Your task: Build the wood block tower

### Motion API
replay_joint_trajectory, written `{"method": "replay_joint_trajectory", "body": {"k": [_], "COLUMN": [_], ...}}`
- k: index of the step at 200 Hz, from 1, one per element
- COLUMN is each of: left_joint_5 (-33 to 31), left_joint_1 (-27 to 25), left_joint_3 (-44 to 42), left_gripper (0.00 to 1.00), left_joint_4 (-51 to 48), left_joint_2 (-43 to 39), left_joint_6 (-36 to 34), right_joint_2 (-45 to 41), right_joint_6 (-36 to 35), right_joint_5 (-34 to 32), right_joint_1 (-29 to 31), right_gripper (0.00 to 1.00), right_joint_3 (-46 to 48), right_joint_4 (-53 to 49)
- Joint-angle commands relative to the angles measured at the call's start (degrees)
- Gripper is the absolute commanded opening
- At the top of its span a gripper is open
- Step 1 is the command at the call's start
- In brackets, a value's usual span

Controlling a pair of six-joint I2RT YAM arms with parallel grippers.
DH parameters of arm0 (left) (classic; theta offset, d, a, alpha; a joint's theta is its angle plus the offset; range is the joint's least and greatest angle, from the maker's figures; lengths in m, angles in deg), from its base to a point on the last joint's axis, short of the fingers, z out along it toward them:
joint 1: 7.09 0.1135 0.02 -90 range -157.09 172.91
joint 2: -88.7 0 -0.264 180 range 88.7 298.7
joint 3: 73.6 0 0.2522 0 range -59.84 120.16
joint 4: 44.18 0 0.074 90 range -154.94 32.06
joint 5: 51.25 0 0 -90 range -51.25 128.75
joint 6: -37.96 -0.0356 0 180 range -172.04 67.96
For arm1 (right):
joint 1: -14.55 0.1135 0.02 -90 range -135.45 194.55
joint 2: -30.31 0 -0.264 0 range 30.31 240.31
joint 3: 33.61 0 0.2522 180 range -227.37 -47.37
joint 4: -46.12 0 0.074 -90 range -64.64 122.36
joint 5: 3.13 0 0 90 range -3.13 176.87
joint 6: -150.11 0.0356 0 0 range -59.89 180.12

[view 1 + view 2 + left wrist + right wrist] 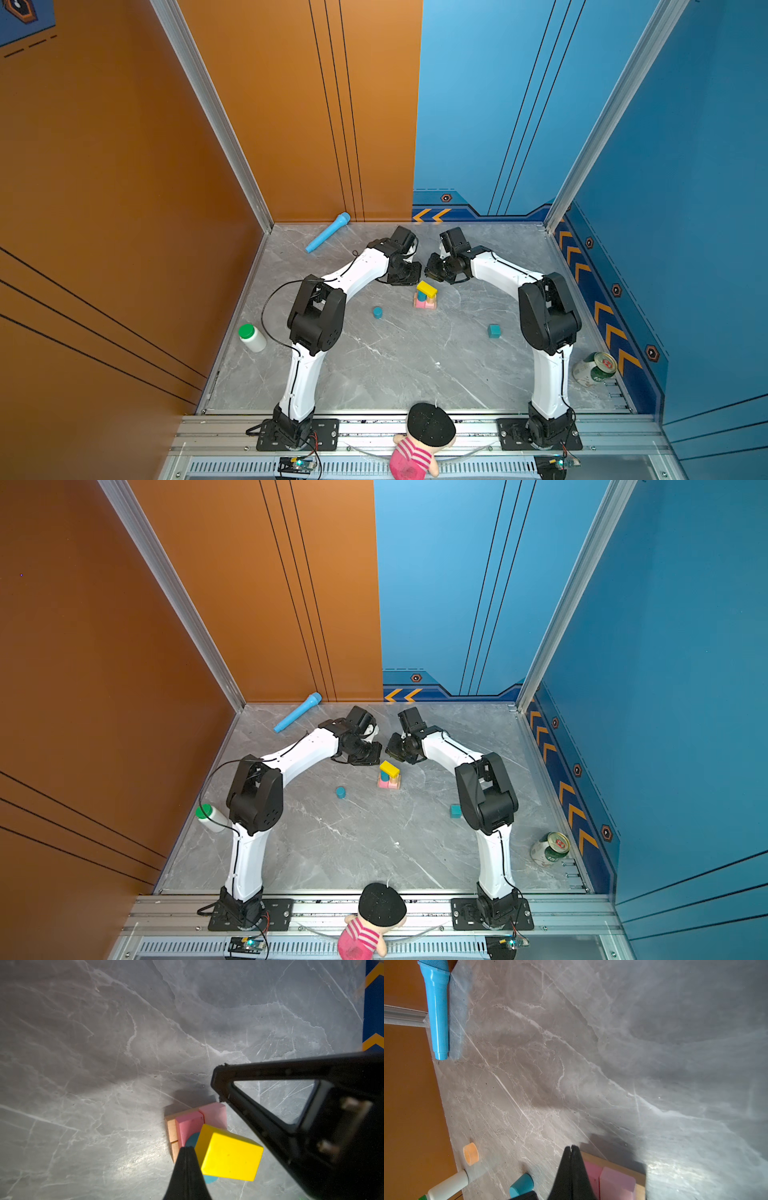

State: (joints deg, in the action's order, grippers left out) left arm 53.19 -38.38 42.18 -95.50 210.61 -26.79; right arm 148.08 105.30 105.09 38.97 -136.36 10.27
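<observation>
While both arms hover just behind the tower [426, 297], nothing is carried: left gripper [187, 1148] and right gripper [572, 1147] each show jaws pressed together, empty, tips close beside the yellow bar [228, 1154], probably to nudge it square. The bar lies skewed atop the tower's pink-and-tan base. Spare stock: loose blue cylinder [377, 312] near the tower, left-arm side; teal cube [494, 331] well apart, right-arm side, each apparently within its own arm's reach.

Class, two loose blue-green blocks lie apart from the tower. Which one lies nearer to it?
The round blue cylinder, just left of the tower in both top views. The teal cube, square-edged, sits farther off on the right side.
</observation>
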Motion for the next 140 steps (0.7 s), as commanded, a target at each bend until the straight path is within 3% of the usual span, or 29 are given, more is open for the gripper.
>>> {"method": "replay_joint_trajectory", "body": {"k": [1,140], "left_joint_5": [-1.2,-1.7], "left_joint_1": [0.5,0.9], "left_joint_3": [-0.9,-1.5], "left_gripper": [0.0,0.0], "left_joint_4": [-1.2,-1.2], "left_joint_2": [-3.0,-3.0], "left_joint_6": [-0.8,-0.8], "right_joint_2": [0.7,0.5], "right_joint_6": [-0.9,-0.7], "right_joint_5": [1.3,2.7], "right_joint_1": [0.7,1.8], "right_gripper": [0.0,0.0], "right_joint_3": [-2.0,-1.3], "right_joint_4": [-1.8,-2.1]}}
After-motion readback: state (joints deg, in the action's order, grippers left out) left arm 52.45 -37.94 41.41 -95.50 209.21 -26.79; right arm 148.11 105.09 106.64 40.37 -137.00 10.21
